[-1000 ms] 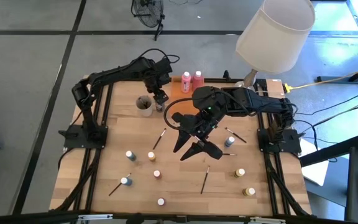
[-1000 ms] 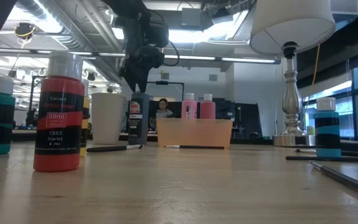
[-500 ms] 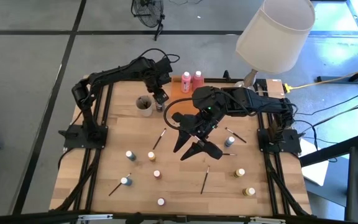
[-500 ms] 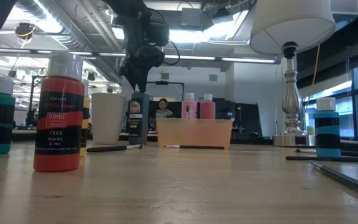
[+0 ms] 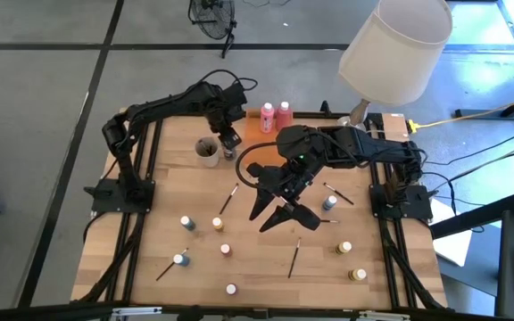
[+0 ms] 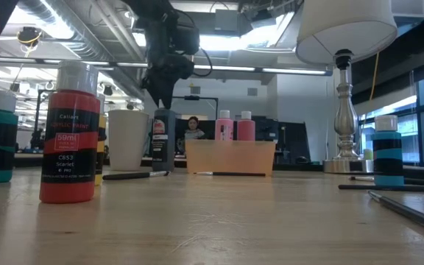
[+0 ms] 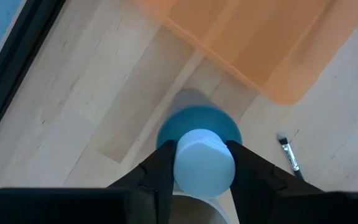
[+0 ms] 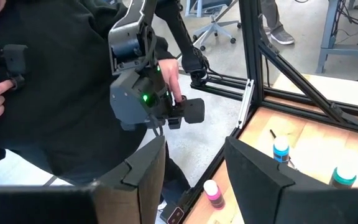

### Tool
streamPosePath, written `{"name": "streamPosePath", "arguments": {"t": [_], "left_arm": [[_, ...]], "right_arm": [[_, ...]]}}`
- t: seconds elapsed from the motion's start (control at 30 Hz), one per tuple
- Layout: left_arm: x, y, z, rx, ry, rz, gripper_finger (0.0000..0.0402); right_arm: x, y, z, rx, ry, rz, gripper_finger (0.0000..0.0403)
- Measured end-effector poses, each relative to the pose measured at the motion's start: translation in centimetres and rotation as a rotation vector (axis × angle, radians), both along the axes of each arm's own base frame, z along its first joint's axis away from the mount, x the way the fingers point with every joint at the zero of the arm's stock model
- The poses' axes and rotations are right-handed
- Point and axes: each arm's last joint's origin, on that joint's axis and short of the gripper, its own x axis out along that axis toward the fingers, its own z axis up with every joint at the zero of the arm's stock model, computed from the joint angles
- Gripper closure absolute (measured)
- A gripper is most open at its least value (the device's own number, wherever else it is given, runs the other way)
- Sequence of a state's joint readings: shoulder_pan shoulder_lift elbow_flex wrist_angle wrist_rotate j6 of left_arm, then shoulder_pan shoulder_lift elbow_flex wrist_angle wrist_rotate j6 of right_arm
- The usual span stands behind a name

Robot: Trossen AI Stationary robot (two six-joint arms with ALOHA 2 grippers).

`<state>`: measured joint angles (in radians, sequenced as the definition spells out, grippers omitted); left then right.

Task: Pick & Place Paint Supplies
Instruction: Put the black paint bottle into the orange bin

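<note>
The blue paint bottle [image 7: 199, 140] stands on the surface between the white cup [image 5: 207, 151] and the orange tray [image 7: 253, 43], at the far side. The left gripper [image 7: 199, 163] has its jaws closed on the white cap, probably for lifting it into the tray. The right gripper [image 5: 279, 209] hovers mid-surface, jaws apart and empty.
</note>
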<state>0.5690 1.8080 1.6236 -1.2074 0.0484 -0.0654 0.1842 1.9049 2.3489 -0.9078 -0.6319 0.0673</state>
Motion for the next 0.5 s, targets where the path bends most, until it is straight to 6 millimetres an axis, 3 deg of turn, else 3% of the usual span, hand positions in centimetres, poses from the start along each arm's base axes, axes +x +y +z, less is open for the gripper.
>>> {"name": "streamPosePath", "arguments": {"t": [0.2,0.5], "left_arm": [[-0.1,-0.3,1.4,0.006,0.013,-0.004,0.0284],[0.3,-1.1,1.8,0.025,0.027,-0.045,0.0284]], "right_arm": [[0.0,0.3,0.1,0.004,-0.009,0.006,0.0231],[0.0,0.5,0.2,0.007,-0.018,0.009,0.0231]]}}
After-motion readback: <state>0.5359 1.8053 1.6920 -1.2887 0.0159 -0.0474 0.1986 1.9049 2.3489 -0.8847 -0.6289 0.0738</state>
